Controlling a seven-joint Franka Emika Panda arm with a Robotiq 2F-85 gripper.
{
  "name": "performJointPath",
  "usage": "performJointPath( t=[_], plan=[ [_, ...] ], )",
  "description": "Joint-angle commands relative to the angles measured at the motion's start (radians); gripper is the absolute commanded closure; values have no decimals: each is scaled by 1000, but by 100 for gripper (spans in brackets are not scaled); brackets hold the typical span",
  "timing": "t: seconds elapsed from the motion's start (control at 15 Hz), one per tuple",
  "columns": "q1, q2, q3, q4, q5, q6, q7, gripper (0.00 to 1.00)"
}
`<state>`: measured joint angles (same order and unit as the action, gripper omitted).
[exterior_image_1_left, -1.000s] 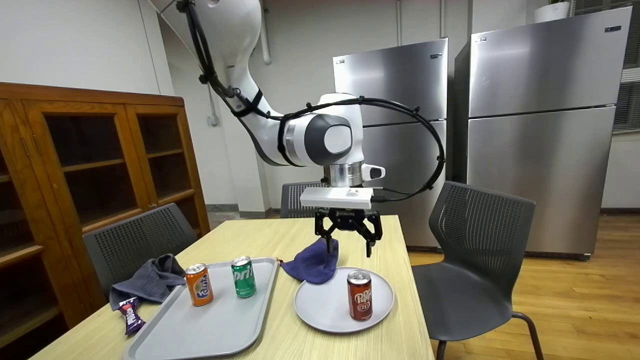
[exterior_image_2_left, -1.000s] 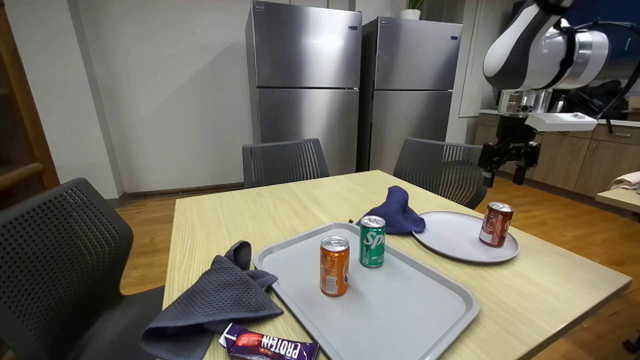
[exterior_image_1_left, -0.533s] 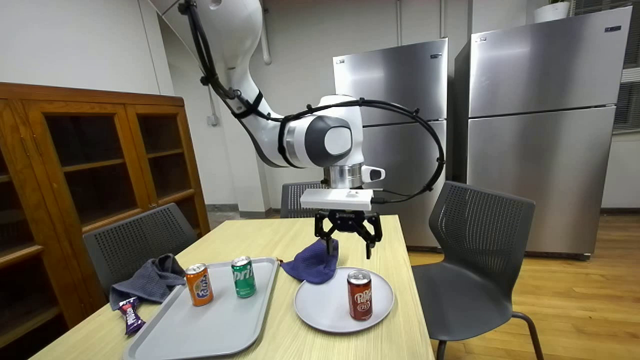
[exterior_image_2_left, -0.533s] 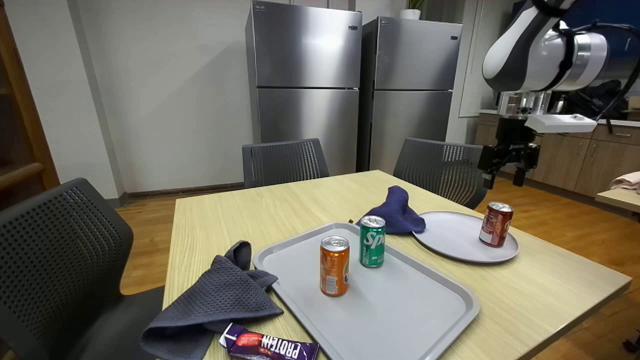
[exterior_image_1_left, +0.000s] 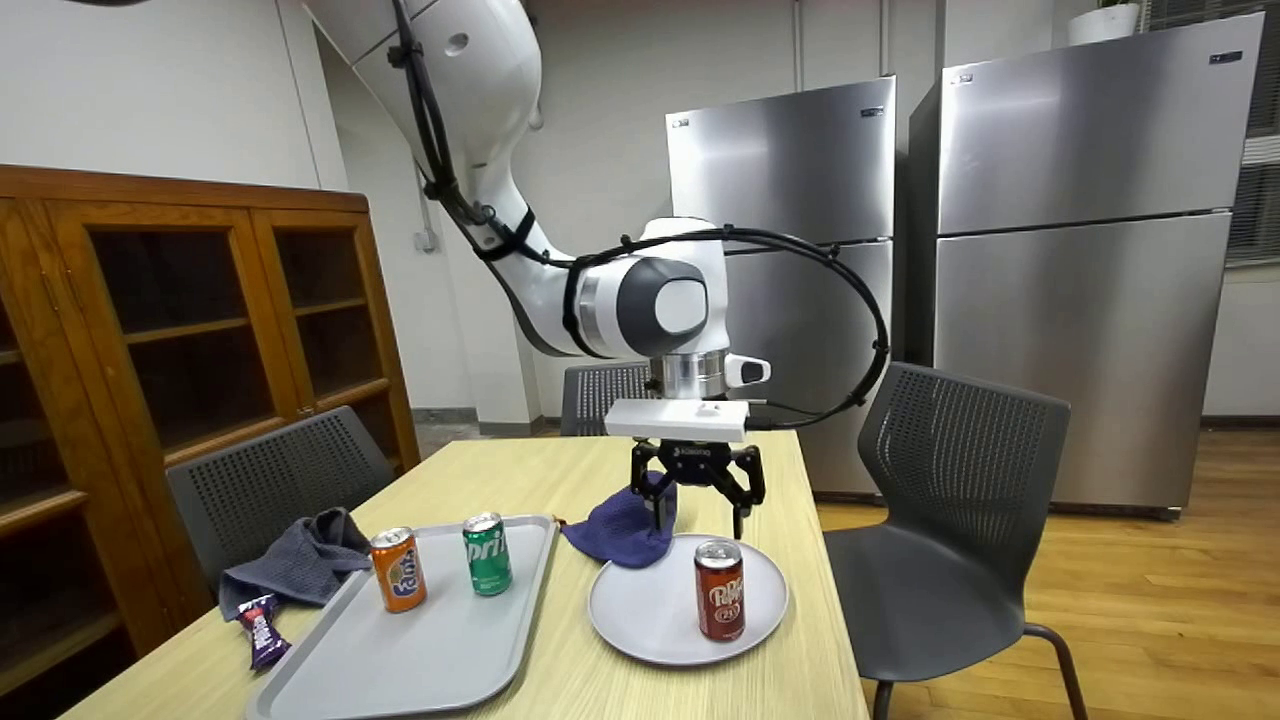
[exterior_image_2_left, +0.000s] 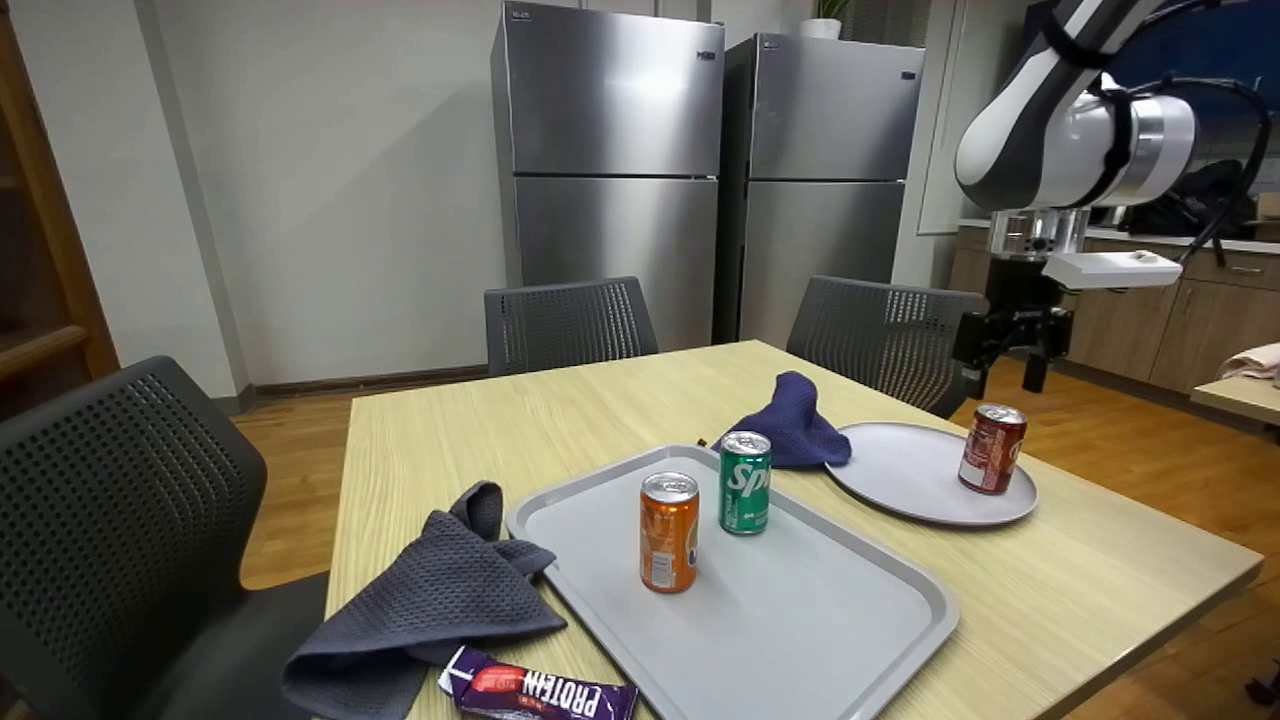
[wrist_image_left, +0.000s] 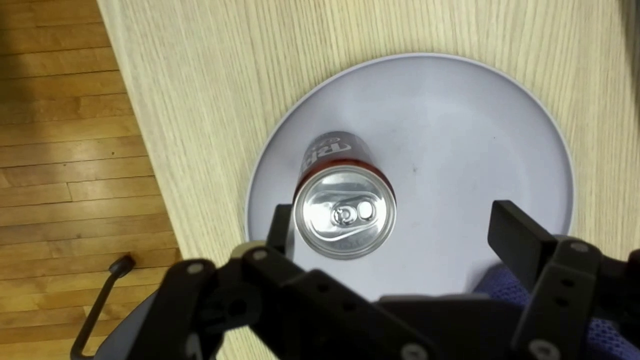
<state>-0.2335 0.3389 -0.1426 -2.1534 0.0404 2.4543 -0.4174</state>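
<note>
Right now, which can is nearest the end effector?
The dark red can, the only one on the round plate and nearly under the end effector; the orange can and green can stand farther off, on the gray tray.

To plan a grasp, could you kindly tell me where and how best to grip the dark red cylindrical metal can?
Probably by opposite upper sides of the dark red can, straight down from above: its cylinder stands upright on the round grey plate, top uncovered.

I see a glossy white arm (exterior_image_1_left: 485, 110) with a dark grey cover (exterior_image_1_left: 637, 308), black straps (exterior_image_1_left: 508, 240), a looping black cable (exterior_image_1_left: 881, 347), a silver collar (exterior_image_1_left: 692, 376), a white box (exterior_image_1_left: 675, 419) and black fingers (wrist_image_left: 522, 237) with round grey screw heads (wrist_image_left: 544, 349).
</note>
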Motion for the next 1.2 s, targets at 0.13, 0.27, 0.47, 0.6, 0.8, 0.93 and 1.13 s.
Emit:
performJointPath(
  t=[0.13,0.27,0.47,0.6,0.8,0.93,1.13],
  plan=[
    [-11,41,7,52,-40,17,6,0],
    [-12,54,6,64,-53,23,3,0],
    [-15,74,5,83,-71,25,6,0],
    [-17,89,4,98,-80,20,6,0],
    [-21,109,7,114,-87,15,3,0],
    [-18,121,4,121,-98,23,13,0],
    [-20,132,8,128,-104,20,8,0]
  ],
)
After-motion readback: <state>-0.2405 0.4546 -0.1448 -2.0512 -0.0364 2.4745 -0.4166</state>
